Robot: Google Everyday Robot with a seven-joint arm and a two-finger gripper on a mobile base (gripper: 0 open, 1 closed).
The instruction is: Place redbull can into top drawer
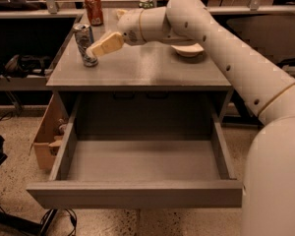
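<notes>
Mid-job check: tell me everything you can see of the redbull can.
The redbull can is tall and slim, apparently metal, silver with darker patches and a silver top. It stands upright near the left edge of the cabinet top, not in the open drawer below. The tool is at its right side, with its tip against the can's lower half in this view. Whether the two actually touch cannot be told.

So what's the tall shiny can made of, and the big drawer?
The redbull can looks like thin metal: silvery, glossy, catching light. The top drawer could be painted metal or laminate, hard to say: flat matte grey, no grain. The pincer, right beside the can over the cabinet top, looks like smooth tan plastic.
</notes>
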